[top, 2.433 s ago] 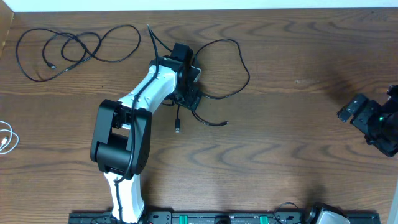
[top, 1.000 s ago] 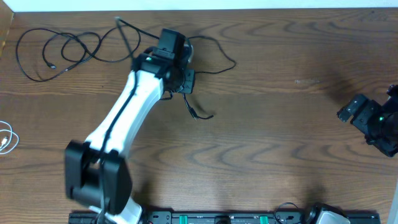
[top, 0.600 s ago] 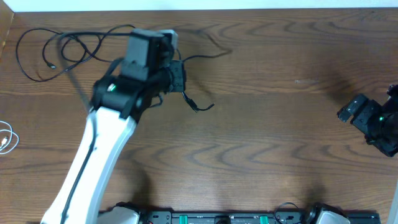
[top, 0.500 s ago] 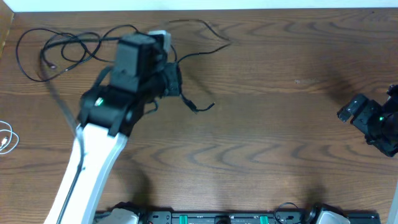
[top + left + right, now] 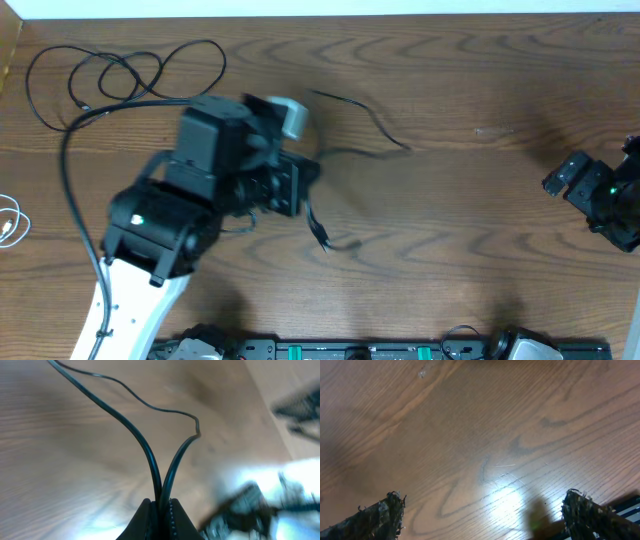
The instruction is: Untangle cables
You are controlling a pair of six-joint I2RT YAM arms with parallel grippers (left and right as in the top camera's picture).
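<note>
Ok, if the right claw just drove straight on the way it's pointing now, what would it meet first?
Most likely the bare table: the open right claw faces plain wood in its wrist view, nothing else ahead of it. How far off the wood is, I can't judge.

A brown wood-grain table (image 5: 460,250) fills the view, with a white strip (image 5: 400,7) along its 12 o'clock edge, a black rail (image 5: 350,351) with green marks at 6 o'clock, and a small pale fleck (image 5: 478,130) toward 2 o'clock.
</note>
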